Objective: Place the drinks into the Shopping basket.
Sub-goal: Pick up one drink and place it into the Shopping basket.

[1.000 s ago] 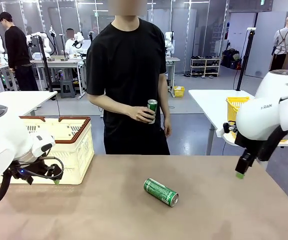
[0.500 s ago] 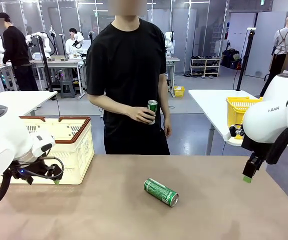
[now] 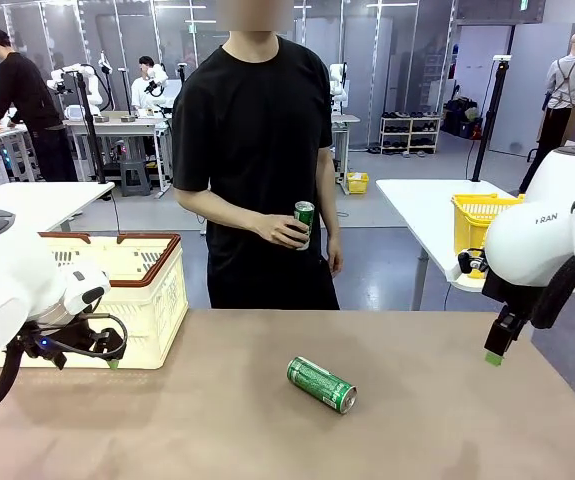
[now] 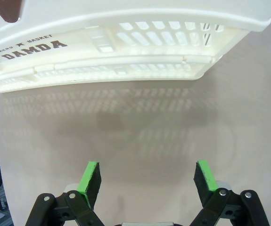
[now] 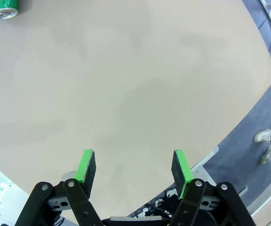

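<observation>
As we see it — done: none in Shopping basket [image 3: 147, 290]
todo: bench can [image 3: 321, 384], person's can [image 3: 305, 219]
left hand [image 4: 147, 165], right hand [image 5: 133, 153]: spread, empty

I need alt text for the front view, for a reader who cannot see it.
A green can lies on its side in the middle of the table, between the left fingers, near a cream basket, and the right fingers, hovering over the table's right edge. A person at the far side holds a second can.
</observation>
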`<state>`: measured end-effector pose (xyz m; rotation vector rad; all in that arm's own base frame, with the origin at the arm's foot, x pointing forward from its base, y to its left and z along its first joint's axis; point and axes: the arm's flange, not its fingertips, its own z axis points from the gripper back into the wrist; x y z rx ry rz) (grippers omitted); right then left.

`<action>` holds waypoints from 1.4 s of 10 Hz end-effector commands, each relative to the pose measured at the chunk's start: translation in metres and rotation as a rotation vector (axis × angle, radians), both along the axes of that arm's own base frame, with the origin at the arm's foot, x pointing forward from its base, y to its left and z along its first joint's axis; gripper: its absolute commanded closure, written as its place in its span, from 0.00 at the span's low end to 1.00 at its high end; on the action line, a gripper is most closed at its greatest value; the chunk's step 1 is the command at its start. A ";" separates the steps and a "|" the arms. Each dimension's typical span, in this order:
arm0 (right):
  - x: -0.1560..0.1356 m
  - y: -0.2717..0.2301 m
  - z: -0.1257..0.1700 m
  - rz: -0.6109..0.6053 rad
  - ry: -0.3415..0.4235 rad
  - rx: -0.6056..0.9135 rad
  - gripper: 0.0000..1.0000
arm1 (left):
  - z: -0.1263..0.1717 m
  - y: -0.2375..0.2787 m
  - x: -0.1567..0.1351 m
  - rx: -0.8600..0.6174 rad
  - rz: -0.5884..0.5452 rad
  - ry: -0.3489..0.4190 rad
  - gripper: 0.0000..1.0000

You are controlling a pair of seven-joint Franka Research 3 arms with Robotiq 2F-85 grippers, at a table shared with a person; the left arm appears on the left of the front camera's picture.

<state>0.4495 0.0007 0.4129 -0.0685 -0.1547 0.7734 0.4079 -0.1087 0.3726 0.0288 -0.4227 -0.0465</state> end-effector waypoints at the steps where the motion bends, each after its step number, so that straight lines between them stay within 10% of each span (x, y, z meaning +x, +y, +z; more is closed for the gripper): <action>1: 0.000 0.000 0.000 0.000 0.000 0.000 0.19 | 0.000 0.000 0.000 0.000 0.000 0.000 0.00; 6: 0.000 0.000 0.000 0.000 0.000 0.000 0.19 | 0.016 -0.086 -0.041 -0.149 0.096 0.139 0.00; 14: 0.000 0.000 0.000 0.000 0.000 0.000 0.19 | 0.016 -0.293 0.012 -0.276 0.148 0.150 0.00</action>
